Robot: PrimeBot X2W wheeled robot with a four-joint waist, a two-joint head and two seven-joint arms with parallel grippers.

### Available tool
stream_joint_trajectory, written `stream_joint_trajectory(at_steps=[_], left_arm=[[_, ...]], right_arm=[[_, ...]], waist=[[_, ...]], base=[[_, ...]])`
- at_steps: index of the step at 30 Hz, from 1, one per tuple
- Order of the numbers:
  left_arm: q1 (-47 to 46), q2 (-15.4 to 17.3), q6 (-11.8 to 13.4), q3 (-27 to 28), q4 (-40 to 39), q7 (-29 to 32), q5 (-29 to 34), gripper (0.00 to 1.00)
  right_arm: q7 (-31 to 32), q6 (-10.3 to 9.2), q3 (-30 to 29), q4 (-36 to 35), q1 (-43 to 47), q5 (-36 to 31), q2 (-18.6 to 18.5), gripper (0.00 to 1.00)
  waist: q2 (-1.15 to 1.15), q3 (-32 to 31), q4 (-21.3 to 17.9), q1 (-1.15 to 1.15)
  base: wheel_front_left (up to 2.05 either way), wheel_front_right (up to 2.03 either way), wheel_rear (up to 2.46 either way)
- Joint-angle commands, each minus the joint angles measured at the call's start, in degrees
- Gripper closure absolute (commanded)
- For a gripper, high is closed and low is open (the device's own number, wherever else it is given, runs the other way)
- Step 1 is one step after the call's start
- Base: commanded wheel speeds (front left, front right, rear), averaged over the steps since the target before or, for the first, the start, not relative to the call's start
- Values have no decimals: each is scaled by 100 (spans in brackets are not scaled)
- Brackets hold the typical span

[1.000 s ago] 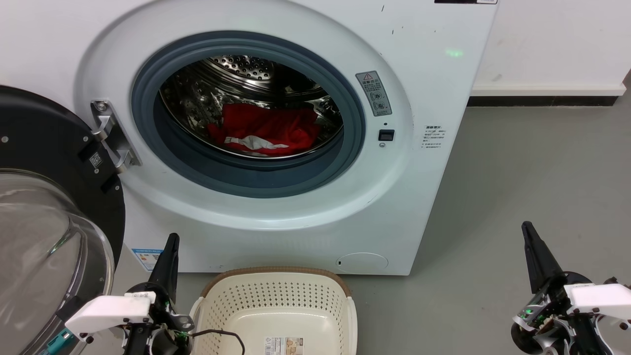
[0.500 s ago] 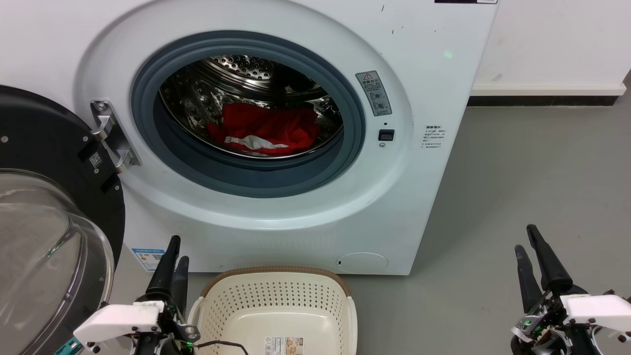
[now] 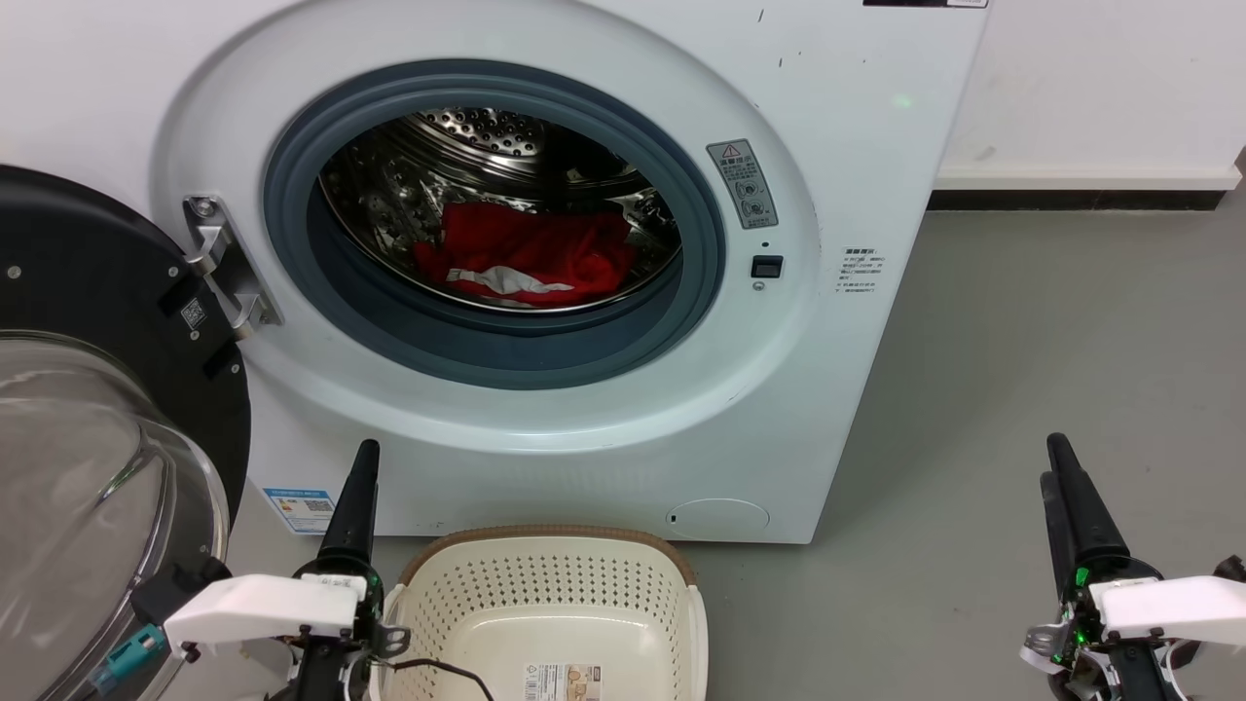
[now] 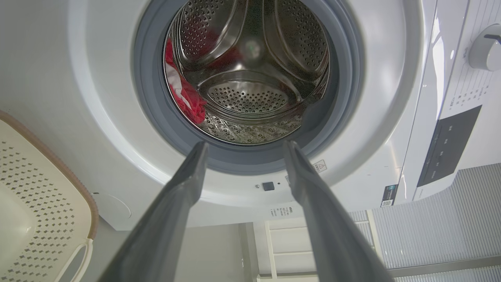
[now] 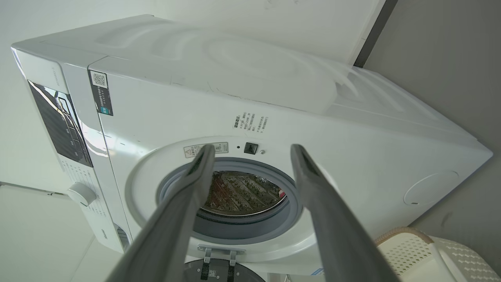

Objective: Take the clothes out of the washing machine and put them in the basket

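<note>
The clothes (image 3: 526, 255) are a red heap with a white band, lying low in the steel drum of the washing machine (image 3: 857, 146). The left wrist view shows the clothes (image 4: 184, 94) against the drum's left side. The cream basket (image 3: 555, 534) stands on the floor right before the machine and holds no clothes. My left gripper (image 3: 367, 453) hovers beside the basket's left rim, below the porthole. In its own view the left gripper (image 4: 244, 147) is open and points at the drum. My right gripper (image 3: 1054, 458) is out to the right above the floor. The right wrist view shows that gripper (image 5: 252, 150) open too.
The machine's black-framed glass door (image 3: 97, 409) hangs open at the left, close to my left arm. Grey floor (image 3: 1022, 321) stretches to the right of the machine, up to a white wall with a dark skirting (image 3: 1071, 200). The basket (image 5: 430, 250) shows in the right wrist view's lower right corner.
My left gripper has hardly moved from its place. Both grippers have turned at the wrist. The clothes and the basket lie as before.
</note>
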Motion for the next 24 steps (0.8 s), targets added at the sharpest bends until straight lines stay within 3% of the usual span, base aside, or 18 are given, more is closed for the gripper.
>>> stream_joint_trajectory(at_steps=[1, 7, 24], left_arm=[[-197, 16, 0, -27, -131, -58, 209, 0], [-258, 17, 0, -148, -250, -247, 1279, 0], [-341, 19, 56, -432, -257, -599, 3103, 0]], right_arm=[[-56, 1, 0, -159, -31, -217, -5, 0], [-244, 1, 62, -396, 25, -1379, -5, 0], [-594, 2, 178, -487, 205, -3262, -4, 0]], waist=[[0, -1, 5, 0], [0, -1, 36, 0], [0, -12, 90, 0]], base=[[0, 0, 0], [0, 0, 0], [0, 0, 0]])
